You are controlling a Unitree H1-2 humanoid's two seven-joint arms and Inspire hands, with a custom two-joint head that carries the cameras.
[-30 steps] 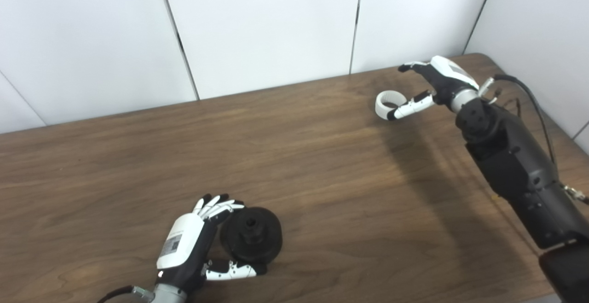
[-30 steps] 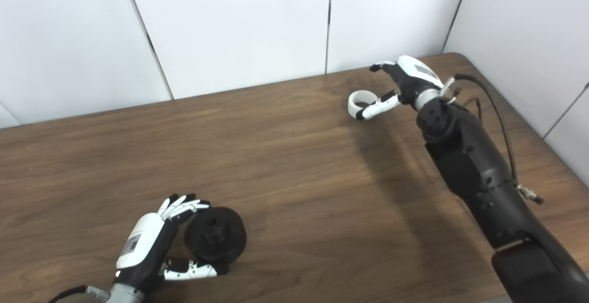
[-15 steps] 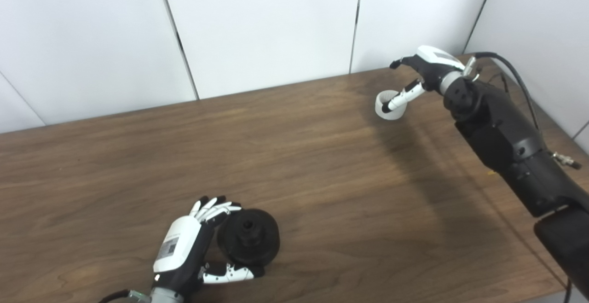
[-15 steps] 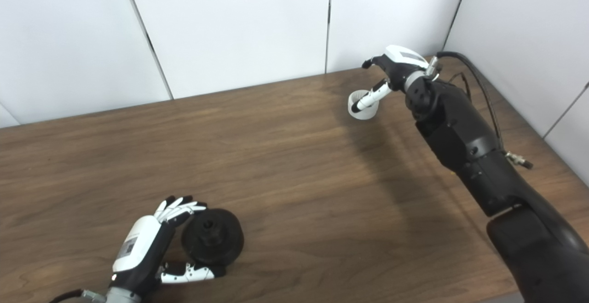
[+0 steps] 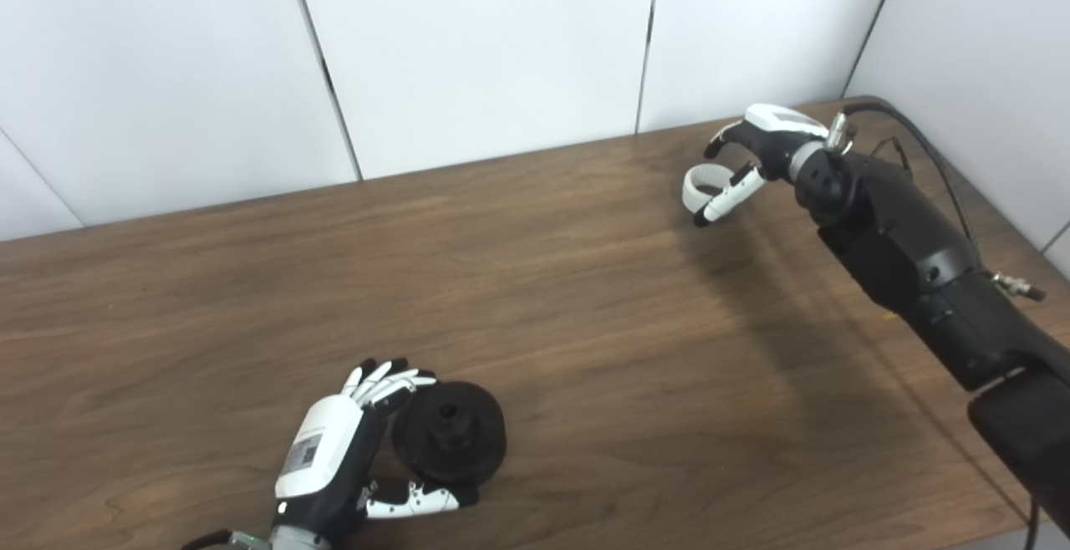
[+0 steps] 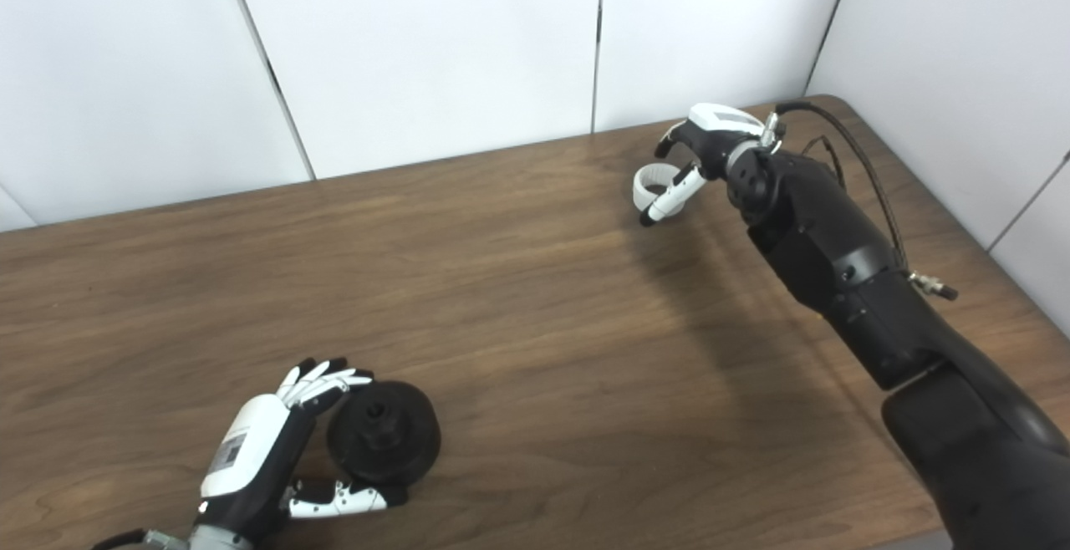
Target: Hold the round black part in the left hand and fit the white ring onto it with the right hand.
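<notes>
Curling in now, the right hand (image 5: 746, 151) is bending its fingers over the white ring (image 5: 702, 181) where a second ago they were slightly more open, and the wrist is dropping closer to the far right corner of the worktop (image 5: 585, 299). Its thumb (image 5: 724, 197) is running along the near side of the ring while the dark fingertips are arching over the far side, so the hand is cupping around the ring. Whether the ring is actually being pinched or is only sitting between thumb and fingers, I cannot tell from either view. The ring itself is lying flat, its opening facing up, close to the far edge of the worktop.

Down at the near edge, left of the middle, the left hand (image 6: 259, 450) is barely shifting from a second ago. It is wrapping around the round black part (image 6: 383, 443), fingers (image 6: 322, 381) spreading over the part's far left rim and thumb (image 6: 343, 498) lying under its near side, both touching it. The part is resting on the wood with its hub and centre hole pointing up. The two hands are sitting well apart, at opposite ends of the worktop. White wall panels (image 5: 468, 40) are standing behind the far edge.
</notes>
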